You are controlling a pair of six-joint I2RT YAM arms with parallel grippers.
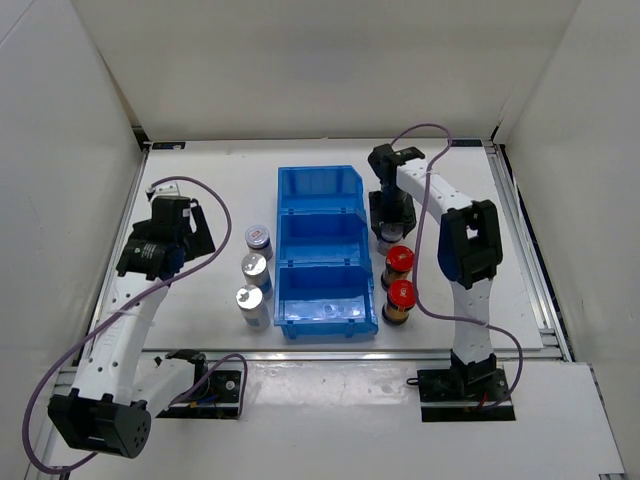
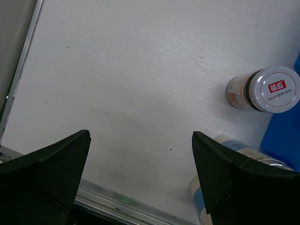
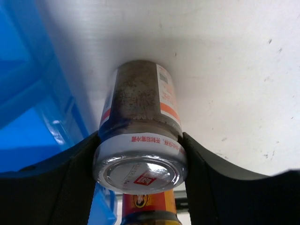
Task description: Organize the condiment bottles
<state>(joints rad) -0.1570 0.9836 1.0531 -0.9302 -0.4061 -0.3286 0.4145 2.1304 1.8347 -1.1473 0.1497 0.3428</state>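
My right gripper (image 3: pixel 139 157) is shut on a short condiment bottle (image 3: pixel 140 122) with a grey lid marked red, both black fingers (image 3: pixel 206 180) pressing on the lid's sides. That bottle (image 1: pixel 386 240) stands on the table just right of the blue bin (image 1: pixel 320 215). Two red-capped bottles (image 1: pixel 399 260) (image 1: pixel 401 295) stand in a row nearer me. Left of the bin are another grey-lidded bottle (image 1: pixel 259 238) (image 2: pixel 274 89) and two silver-capped bottles (image 1: pixel 254 266) (image 1: pixel 248 298). My left gripper (image 2: pixel 140 140) (image 1: pixel 170 245) hangs open over bare table to their left.
The blue three-compartment bin (image 3: pixel 33 103) stands mid-table between the two bottle groups. White walls enclose the table on three sides, and a metal rail (image 2: pixel 117 199) runs along the table edge under my left gripper. Cables loop off both arms.
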